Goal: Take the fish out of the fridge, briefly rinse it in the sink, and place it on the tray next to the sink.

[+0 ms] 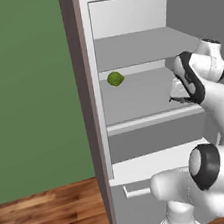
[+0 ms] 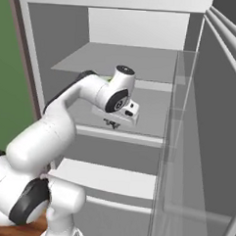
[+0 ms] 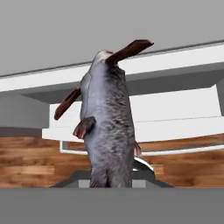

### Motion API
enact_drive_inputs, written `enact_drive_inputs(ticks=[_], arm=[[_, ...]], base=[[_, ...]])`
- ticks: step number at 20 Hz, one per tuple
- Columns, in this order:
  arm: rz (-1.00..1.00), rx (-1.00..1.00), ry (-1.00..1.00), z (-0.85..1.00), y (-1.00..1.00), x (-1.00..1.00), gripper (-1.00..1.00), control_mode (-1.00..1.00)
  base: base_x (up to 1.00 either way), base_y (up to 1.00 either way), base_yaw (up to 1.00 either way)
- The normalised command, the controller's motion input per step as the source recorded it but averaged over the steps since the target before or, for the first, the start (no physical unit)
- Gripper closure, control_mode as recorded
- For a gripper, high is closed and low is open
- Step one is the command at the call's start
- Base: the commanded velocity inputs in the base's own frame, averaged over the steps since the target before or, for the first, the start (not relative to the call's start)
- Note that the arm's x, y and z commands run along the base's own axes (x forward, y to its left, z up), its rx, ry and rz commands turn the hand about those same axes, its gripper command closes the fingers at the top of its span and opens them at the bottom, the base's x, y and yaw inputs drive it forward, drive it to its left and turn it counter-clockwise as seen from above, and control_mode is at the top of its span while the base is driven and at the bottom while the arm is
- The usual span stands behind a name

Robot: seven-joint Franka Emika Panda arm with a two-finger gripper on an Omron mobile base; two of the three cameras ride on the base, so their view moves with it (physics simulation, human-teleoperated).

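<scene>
Presently I have the white arm reaching into the tall pale grey fridge [image 1: 96,111], whose door stands open. The two-finger end effector [image 2: 112,122] sits just above the middle white-grey shelf [image 1: 132,101], toward that shelf's front edge and right-hand side as seen from the left base view.

In the hand view the small slim silvery-grey fish [image 3: 107,127] rises straight up from between the fingertips, its lower end seated at the tips and its dark reddish-brown fins [image 3: 131,50] spread at the top and side. I record the end effector as closed on the fish. The fish is clear of the shelf surface in that view; behind it run the white front edges of the fridge's shelves and, below them, the brown wooden floor [image 3: 26,159].

A round green ball-like item [image 1: 115,78] lies on the same middle shelf, near its left rear corner, well apart from the end effector.

The lower drawer with its pale bar handle [image 1: 138,191] is visible at the bottom of the fridge, shut. A green wall [image 1: 28,95] stands to the left of the fridge's dark brownish-grey side panel [image 1: 80,88].
</scene>
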Motion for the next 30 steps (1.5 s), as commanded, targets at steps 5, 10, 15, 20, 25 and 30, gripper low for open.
enact_drive_inputs(ticks=[5, 10, 15, 20, 25, 30], arm=[[0.08, -0.03, -0.43, 0.53, 0.18, -1.00, 1.00, -1.00], [0.11, -0.15, -0.64, 0.32, 0.19, -1.00, 1.00, -1.00], [0.05, -0.07, -0.47, 0.12, 0.02, -0.75, 1.00, -1.00], [0.00, -0.01, -0.08, 0.03, 0.01, -0.07, 1.00, -1.00], [0.05, -0.11, -0.13, 0.05, 0.38, -0.07, 1.00, -1.00], [0.09, -0.05, -0.01, 0.00, 0.33, -0.05, 1.00, -1.00]], base=[[0.00, 0.00, 0.00], [0.00, 0.00, 0.00], [0.00, 0.00, 0.00], [0.00, 0.00, 0.00], [0.00, 0.00, 0.00], [0.00, 0.00, 0.00]])
